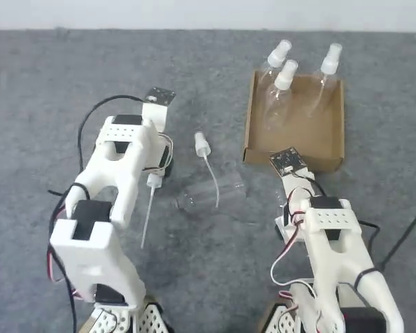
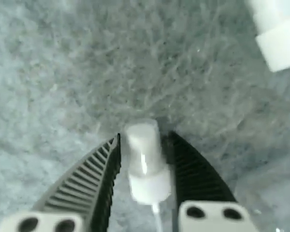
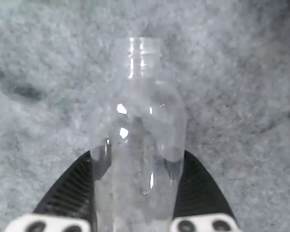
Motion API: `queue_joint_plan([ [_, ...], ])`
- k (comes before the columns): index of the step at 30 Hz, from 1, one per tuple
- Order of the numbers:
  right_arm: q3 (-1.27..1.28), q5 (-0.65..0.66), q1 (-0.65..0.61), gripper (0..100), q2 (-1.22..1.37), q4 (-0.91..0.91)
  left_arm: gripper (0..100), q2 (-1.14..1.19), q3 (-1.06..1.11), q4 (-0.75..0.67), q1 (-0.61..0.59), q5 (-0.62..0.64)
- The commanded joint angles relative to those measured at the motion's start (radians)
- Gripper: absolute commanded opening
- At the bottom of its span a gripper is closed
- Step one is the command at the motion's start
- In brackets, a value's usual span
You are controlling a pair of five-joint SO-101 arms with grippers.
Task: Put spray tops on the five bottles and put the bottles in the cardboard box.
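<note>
Three capped bottles (image 1: 283, 89) lie in the cardboard box (image 1: 329, 144) at 1 o'clock on the surface (image 1: 48, 83), so you are on the fourth pairing. Your right claw (image 3: 140, 155) is closed on an open bottle (image 3: 142, 111), its threaded neck pointing away from the wrist. Your left claw (image 2: 144, 137) is closing on a spray top's head, the dip tube trailing toward 6 o'clock. Next, I judge, you must bring the tube tip to the bottle mouth, which calls for tilting the top so the tube leads. Near centre, between the arms, the fifth bottle (image 1: 211, 193) lies on its side with a loose spray top (image 1: 202, 145) at its 12 o'clock, tube across it; make the join above them. Open room lies toward 9 and 10 o'clock, while the box's near wall sits just beyond your right claw.
</note>
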Motion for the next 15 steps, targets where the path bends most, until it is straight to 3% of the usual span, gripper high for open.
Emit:
queue_joint_plan([
  [1,0.005,0.012,0.016,0.7,-0.004,-0.03,5,-0.015,-0.039,-0.018,0.003,0.011],
  [8,0.005,0.012,0.013,0.7,-0.004,-0.03,1,-0.057,-0.038,0.008,-0.005,0.009],
  [15,0.0,0.012,0.007,0.7,-0.005,-0.028,1,-0.411,0.127,0.032,0.0,0.034],
])
